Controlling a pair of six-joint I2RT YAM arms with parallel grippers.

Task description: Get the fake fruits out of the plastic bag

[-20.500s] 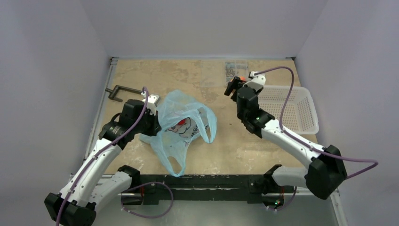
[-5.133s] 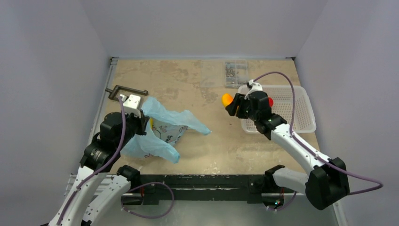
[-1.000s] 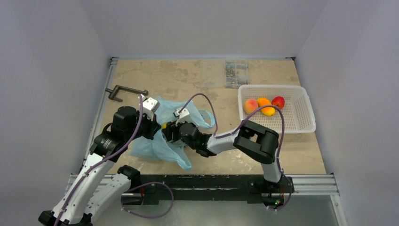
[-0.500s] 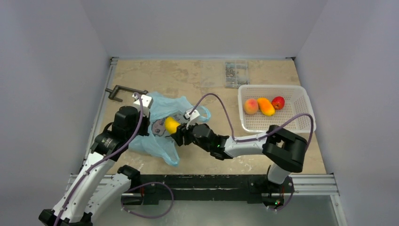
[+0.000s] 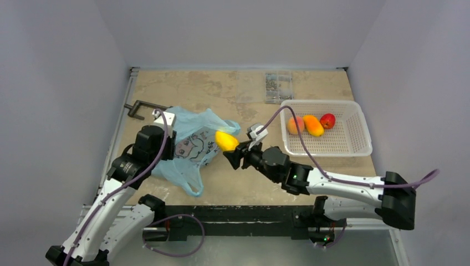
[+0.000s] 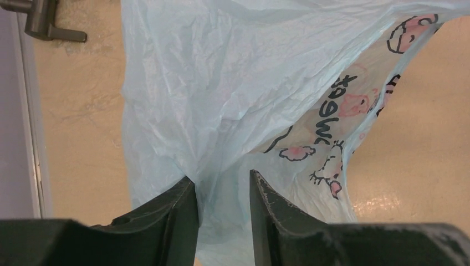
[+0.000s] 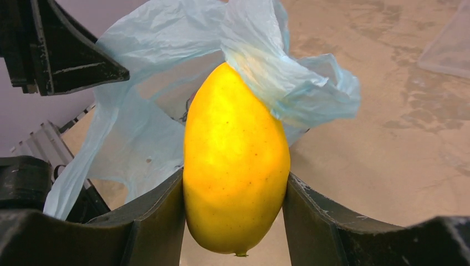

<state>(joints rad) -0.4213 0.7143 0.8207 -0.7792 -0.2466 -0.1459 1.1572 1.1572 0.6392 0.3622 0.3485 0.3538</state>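
The light-blue plastic bag (image 5: 191, 141) lies at the left of the table, its printed panel facing up. My left gripper (image 6: 223, 191) is opening around a fold of the plastic bag (image 6: 221, 100) at its left side. My right gripper (image 5: 231, 152) is shut on an elongated yellow fruit (image 5: 225, 140) and holds it just right of the bag's mouth, above the table. In the right wrist view the yellow fruit (image 7: 235, 160) fills the jaws, with the bag (image 7: 166, 72) behind it. A peach-orange fruit (image 5: 295, 124), an elongated yellow-orange fruit (image 5: 313, 126) and a red fruit (image 5: 327, 120) lie in the white basket (image 5: 354, 145).
A dark metal clamp (image 5: 138, 108) lies at the table's left edge, also in the left wrist view (image 6: 47, 25). A clear box of small parts (image 5: 278, 86) stands at the back, above the basket.
My right gripper has pulled the yellow fruit out of the bag's mouth and moved it right, with the plastic still touching it. The bag has shifted and settled. My left gripper is letting go of the bag.
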